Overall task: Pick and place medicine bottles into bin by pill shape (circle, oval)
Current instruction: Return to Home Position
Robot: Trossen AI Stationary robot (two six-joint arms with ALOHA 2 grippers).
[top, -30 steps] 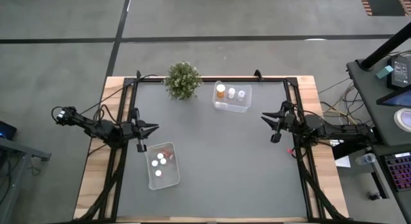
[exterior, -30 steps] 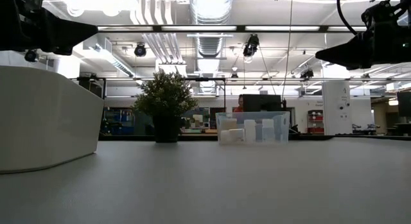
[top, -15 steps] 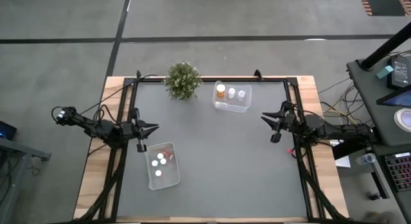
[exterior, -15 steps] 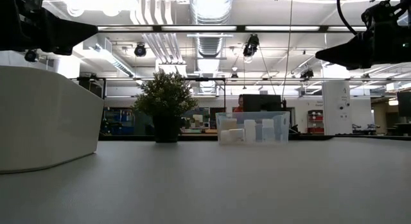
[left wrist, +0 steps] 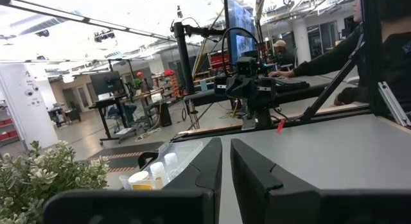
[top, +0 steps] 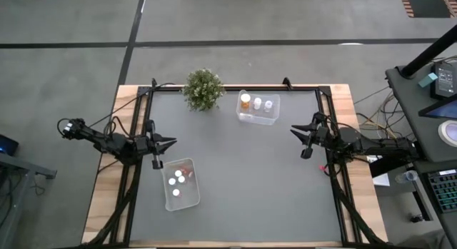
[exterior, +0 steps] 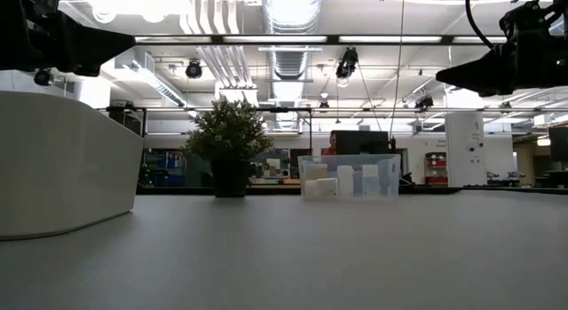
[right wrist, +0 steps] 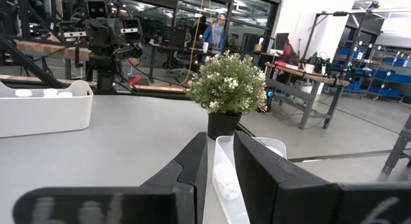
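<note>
1. The table [top: 250, 178] carries two bins and a potted plant [top: 203, 88]
2. White bin [top: 181, 185] near the left gripper [top: 168, 143] holds capped medicine bottles [top: 177, 179]; clear bin [top: 258, 108] holds four more
3. Both grippers hover empty – left and right gripper [top: 295, 130] fingers nearly closed, a narrow gap showing
</note>
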